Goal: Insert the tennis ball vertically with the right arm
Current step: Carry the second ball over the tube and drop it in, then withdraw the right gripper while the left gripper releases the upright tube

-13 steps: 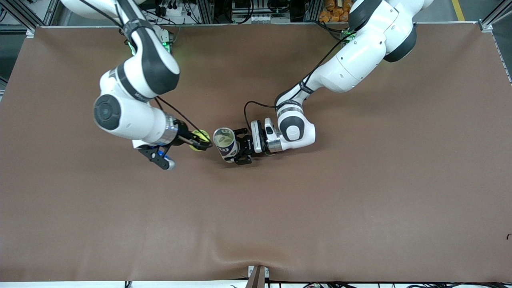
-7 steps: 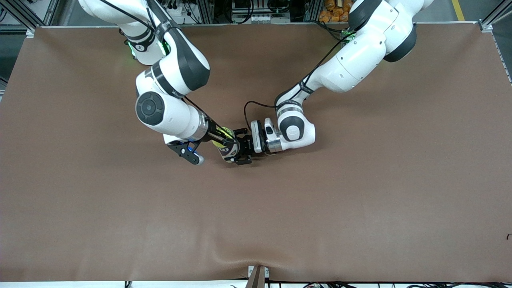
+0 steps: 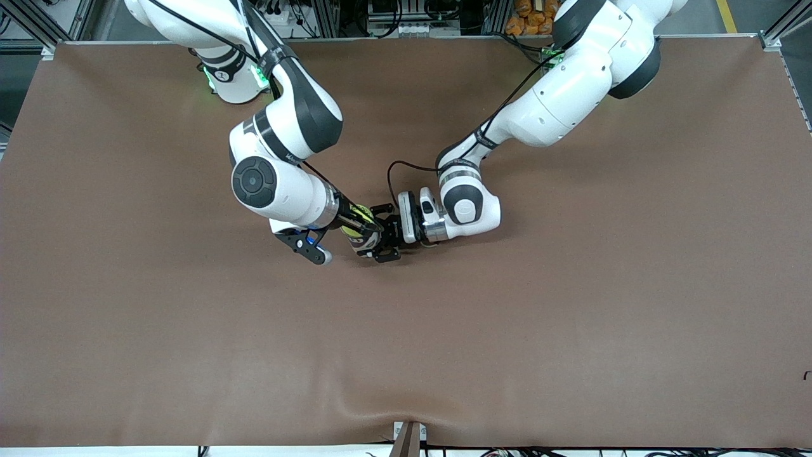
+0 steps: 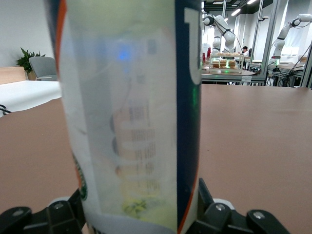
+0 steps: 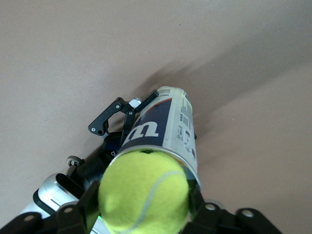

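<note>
Two arms meet near the middle of the brown table, and I read them across the front view from the right arm's end toward the left arm's end. First comes my right arm, reaching down from its base. The right gripper is opening around the tennis ball, letting it go directly over the open mouth of the can. From the right wrist view I see the yellow ball sitting right at the can's rim, though I cannot tell whether it touches. The can is held upright above the table, blue and white with printed lettering.

Next along is the left gripper, reaching in sideways low over the table, its fingers closed around the can's body. The left wrist view is filled by the can's label, with the black fingertips showing at each side of it.
</note>
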Tool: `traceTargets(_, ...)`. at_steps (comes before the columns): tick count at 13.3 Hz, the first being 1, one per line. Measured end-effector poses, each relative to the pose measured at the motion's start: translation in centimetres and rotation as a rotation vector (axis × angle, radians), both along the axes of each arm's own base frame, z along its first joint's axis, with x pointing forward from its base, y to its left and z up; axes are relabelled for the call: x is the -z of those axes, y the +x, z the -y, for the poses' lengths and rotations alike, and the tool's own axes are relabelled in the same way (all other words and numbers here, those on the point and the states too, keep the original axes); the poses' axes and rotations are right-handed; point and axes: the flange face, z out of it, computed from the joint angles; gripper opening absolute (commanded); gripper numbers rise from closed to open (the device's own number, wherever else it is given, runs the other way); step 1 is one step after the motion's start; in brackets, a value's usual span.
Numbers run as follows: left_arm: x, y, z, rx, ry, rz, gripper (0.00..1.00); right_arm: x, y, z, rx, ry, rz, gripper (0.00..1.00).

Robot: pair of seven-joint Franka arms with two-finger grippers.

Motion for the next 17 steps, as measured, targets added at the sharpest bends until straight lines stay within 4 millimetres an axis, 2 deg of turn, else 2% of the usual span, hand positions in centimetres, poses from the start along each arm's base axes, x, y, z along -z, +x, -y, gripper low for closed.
traceTargets(4,0.2,-0.2,0.0,0.002,0.002,-0.003,0.87,0.3,0.2,0.2,0.004,-0.004,-0.002,1.0)
traceTargets(8,0.1,-0.2,0.1,0.002,0.002,-0.002,0.83,-0.3,0.7,0.7,0.014,-0.003,0.009,1.0)
traceTargets(14,0.4,-0.3,0.0,0.002,0.007,-0.004,0.78,-2.7,1.3,3.2,0.026,-0.011,-0.019,1.0)
traceTargets(16,0.4,-0.3,0.0,0.002,0.007,-0.004,0.92,-2.8,1.2,3.2,0.024,-0.012,-0.02,1.0)
traceTargets(17,0.4,-0.3,0.0,0.002,0.007,-0.004,0.95,-3.0,1.3,3.4,0.025,-0.013,-0.016,1.0)
